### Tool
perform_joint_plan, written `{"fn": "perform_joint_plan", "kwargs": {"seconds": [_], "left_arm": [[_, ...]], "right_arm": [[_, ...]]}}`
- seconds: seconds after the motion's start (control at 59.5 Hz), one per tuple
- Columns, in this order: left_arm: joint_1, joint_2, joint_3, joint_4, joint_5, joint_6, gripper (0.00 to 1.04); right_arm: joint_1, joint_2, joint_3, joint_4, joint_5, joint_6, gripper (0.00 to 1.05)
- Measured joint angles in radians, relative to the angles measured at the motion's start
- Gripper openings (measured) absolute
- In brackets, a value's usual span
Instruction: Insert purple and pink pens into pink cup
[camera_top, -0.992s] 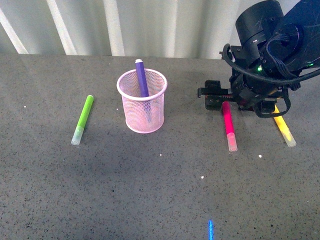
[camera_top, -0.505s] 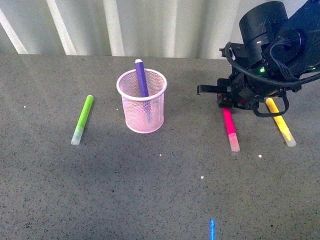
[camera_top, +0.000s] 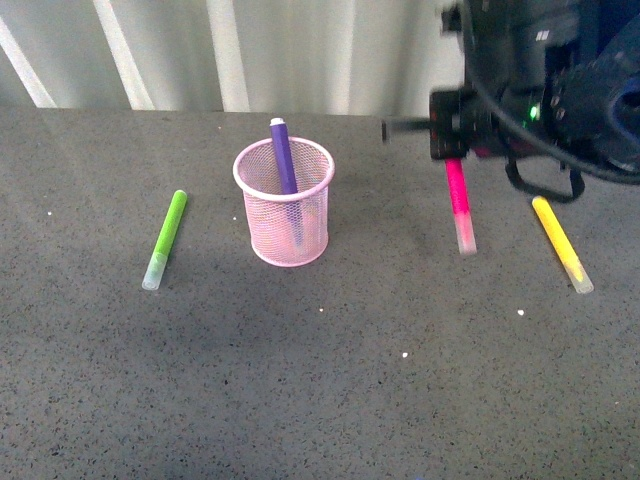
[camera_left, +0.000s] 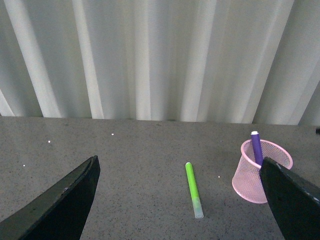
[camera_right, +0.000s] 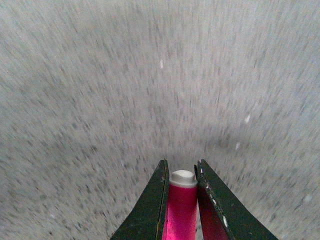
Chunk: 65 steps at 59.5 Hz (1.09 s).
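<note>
Hanging cap-down from the right fingers (camera_right: 156, 205), which were clamped on its upper end, the pink pen (camera_top: 459, 200) seemed clear of the counter (camera_top: 330, 380), probably so it could drop upright into the cup (camera_top: 290, 240), well apart, where the purple pen (camera_top: 284, 158) leaned. The left fingers (camera_left: 65, 205) were spread wide and held nothing.

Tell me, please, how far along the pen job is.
Done: the purple pen stands in the cup. In hand: the right gripper is shut on the pink pen, held off the table. Left: carry it over the cup and drop it in.
</note>
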Motion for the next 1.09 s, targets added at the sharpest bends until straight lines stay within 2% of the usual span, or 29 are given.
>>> {"fn": "perform_joint_plan", "kwargs": {"seconds": [0.185,0.336,0.505,0.69,1.093], "left_arm": [[0.0,0.0,0.0,0.0,0.0,0.0,0.98],[0.0,0.0,0.0,0.0,0.0,0.0,0.98],[0.0,0.0,0.0,0.0,0.0,0.0,0.98],[0.0,0.0,0.0,0.0,0.0,0.0,0.98],[0.0,0.0,0.0,0.0,0.0,0.0,0.98]], "right_arm": [[0.098,-0.142,-0.028,0.227,-0.051,-0.013,0.12],[0.206,-0.127,-0.031,0.399,-0.069,-0.115,0.12],[0.264,-0.04,-0.017,0.521,-0.064,-0.221,0.12],[0.273,0.032,0.026,0.564,-0.071,-0.275,0.12],[0.265,0.116,0.101,0.589,-0.082,-0.262,0.12]]}}
